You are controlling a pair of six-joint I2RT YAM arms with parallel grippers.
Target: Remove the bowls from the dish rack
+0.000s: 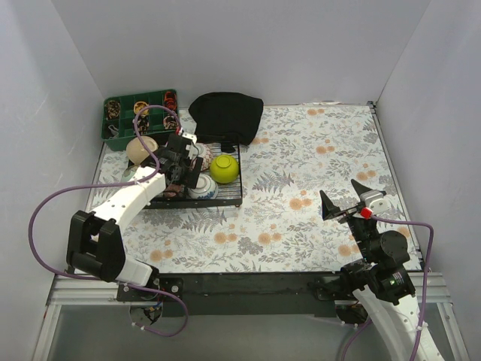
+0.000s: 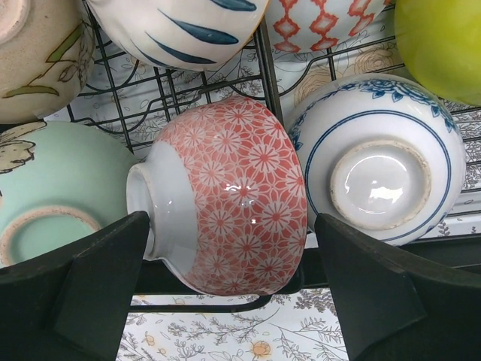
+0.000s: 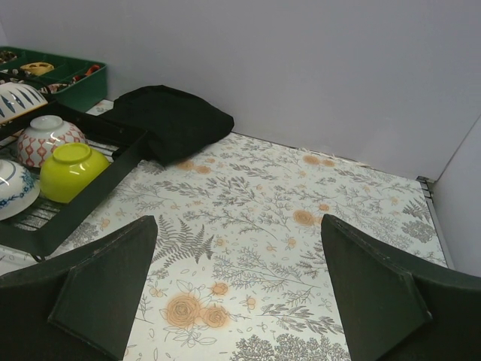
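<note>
**Seven bowls at the rack, both grippers spread**

Bowls counted from the left wrist: seven. One cream bowl (image 2: 30, 60), one blue-streaked bowl (image 2: 180, 30), one orange-diamond bowl (image 2: 316, 22), one lime-green bowl (image 2: 443, 45), one mint bowl (image 2: 52, 188), one pink floral bowl (image 2: 240, 203), one blue-rimmed bowl (image 2: 383, 165).

One black wire dish rack (image 1: 225, 201) under them. Cream and mint sit at its left end, and I cannot tell whether they are inside it.

My left gripper (image 2: 233, 301) is spread wide, one finger on each side of the pink floral bowl.

My right gripper (image 3: 237, 301) is wide and holds nothing, over the floral table cover (image 3: 301, 218), well apart from the rack.

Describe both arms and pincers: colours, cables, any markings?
The left arm and right arm have white links, black joints and a looping purple cable. The left pincer and right pincer each have two broad matte-black wedge fingers. A red tab marks the right one.
</note>
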